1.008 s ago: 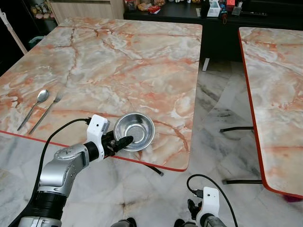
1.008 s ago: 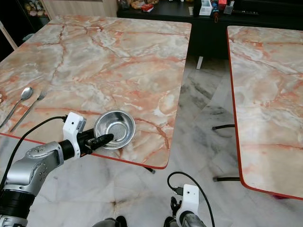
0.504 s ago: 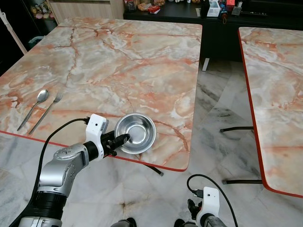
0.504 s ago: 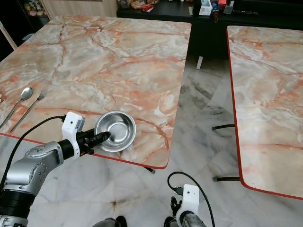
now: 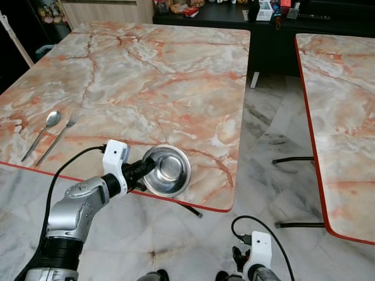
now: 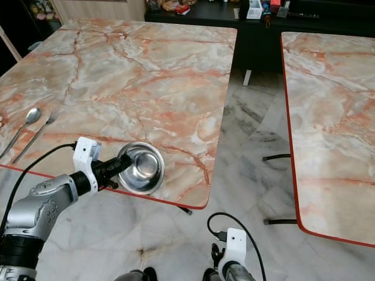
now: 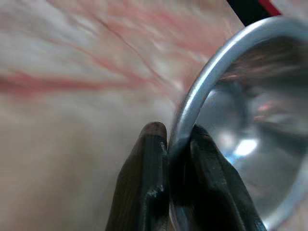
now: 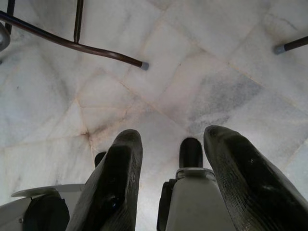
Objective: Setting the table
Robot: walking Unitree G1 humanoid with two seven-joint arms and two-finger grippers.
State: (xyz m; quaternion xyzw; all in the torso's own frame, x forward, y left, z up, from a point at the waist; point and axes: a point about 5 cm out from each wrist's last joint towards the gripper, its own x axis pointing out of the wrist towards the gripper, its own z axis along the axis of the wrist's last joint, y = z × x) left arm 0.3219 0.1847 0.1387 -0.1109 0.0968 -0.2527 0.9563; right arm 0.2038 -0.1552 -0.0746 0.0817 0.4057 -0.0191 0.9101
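Left wrist view: my left claw (image 7: 175,144) is pinched on the rim of the bowl (image 7: 250,134), 1 finger (image 7: 144,183) outside the wall and 1 inside. The bowl's empty, nothing but shine. It's tilted up on its side over the table (image 5: 146,76) near the front edge. A spoon (image 5: 42,133) and fork (image 5: 57,139) lie side by side, well apart to its left. My right claw (image 8: 166,178) hangs low over the floor (image 8: 202,72), fingers spread.
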